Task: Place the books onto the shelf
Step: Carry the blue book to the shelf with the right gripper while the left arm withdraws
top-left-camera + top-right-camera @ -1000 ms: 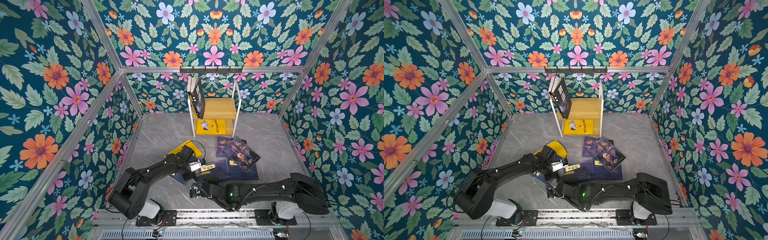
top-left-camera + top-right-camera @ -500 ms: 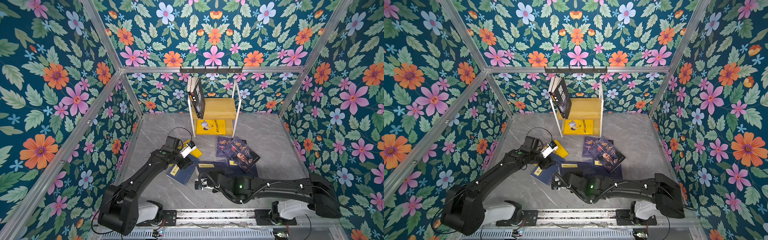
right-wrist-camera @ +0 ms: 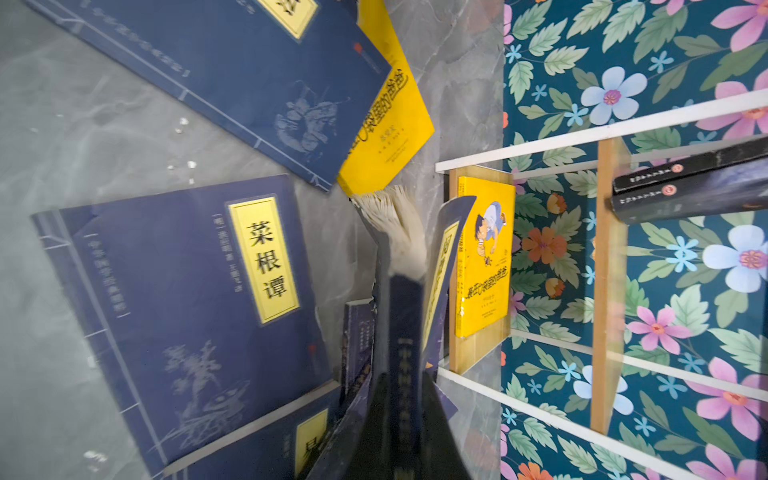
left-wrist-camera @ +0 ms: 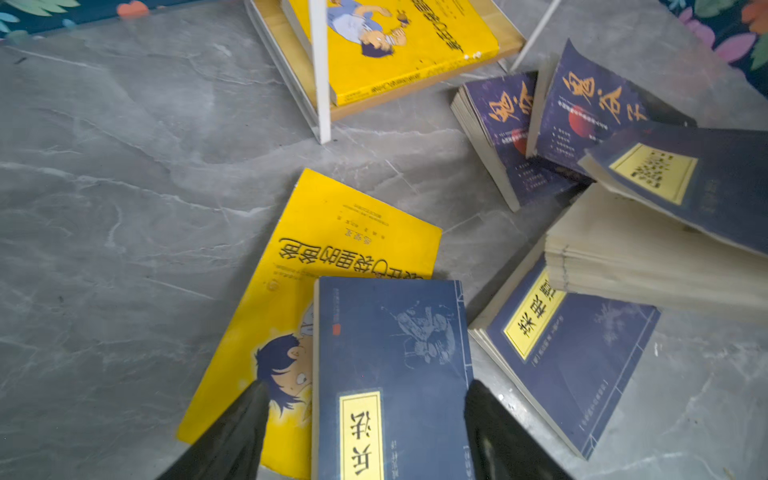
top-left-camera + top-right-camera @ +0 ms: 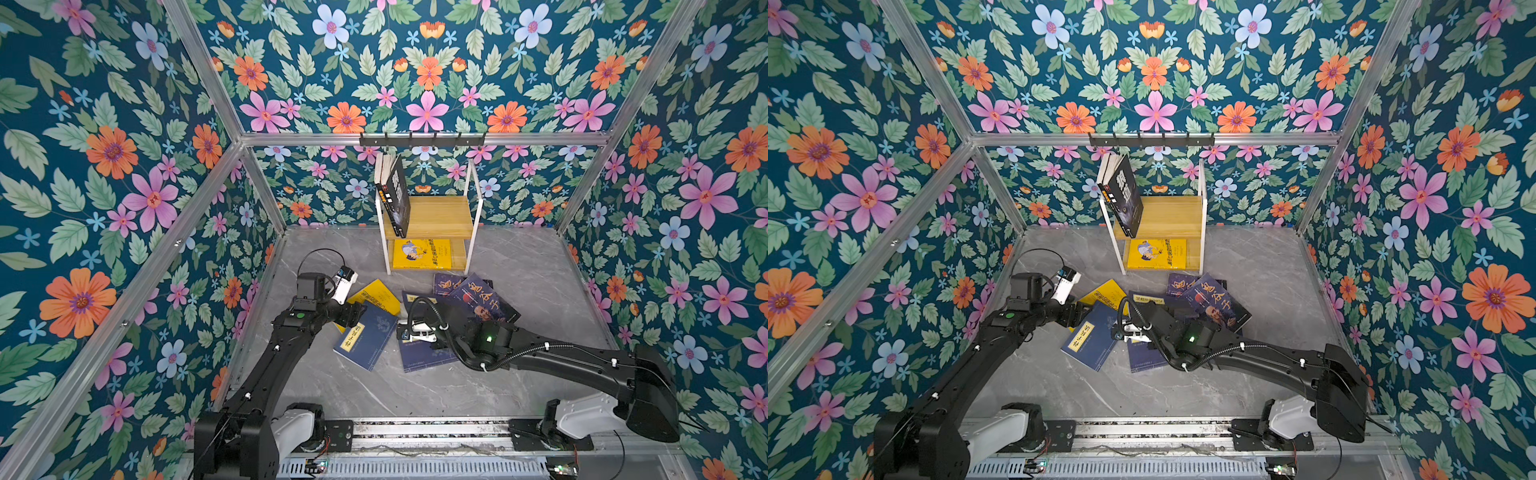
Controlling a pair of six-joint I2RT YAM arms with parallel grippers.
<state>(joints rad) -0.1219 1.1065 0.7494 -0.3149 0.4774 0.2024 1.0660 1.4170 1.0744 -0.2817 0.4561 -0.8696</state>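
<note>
The shelf (image 5: 440,216) (image 5: 1169,216) stands at the back, with black books (image 5: 395,195) leaning on its upper tier and a yellow book (image 5: 419,253) (image 4: 399,41) in the lower one. My left gripper (image 4: 368,415) (image 5: 357,313) is open, its fingers astride a navy book (image 4: 395,332) (image 5: 368,336) that lies on a yellow book (image 4: 332,232). My right gripper (image 3: 401,382) (image 5: 419,305) is shut on the spine of another navy book (image 3: 401,291), held on edge with its pages fanning. Further navy book (image 5: 419,357) and purple-blue books (image 5: 482,299) lie on the floor.
A black hook rail (image 5: 422,139) runs along the back wall above the shelf. Floral walls close in the grey floor (image 5: 519,266) on three sides. A metal rail (image 5: 415,428) with both arm bases runs along the front.
My left gripper has opened and let go of the navy book, which my right gripper now holds. My right gripper has moved toward the shelf with its navy book.
</note>
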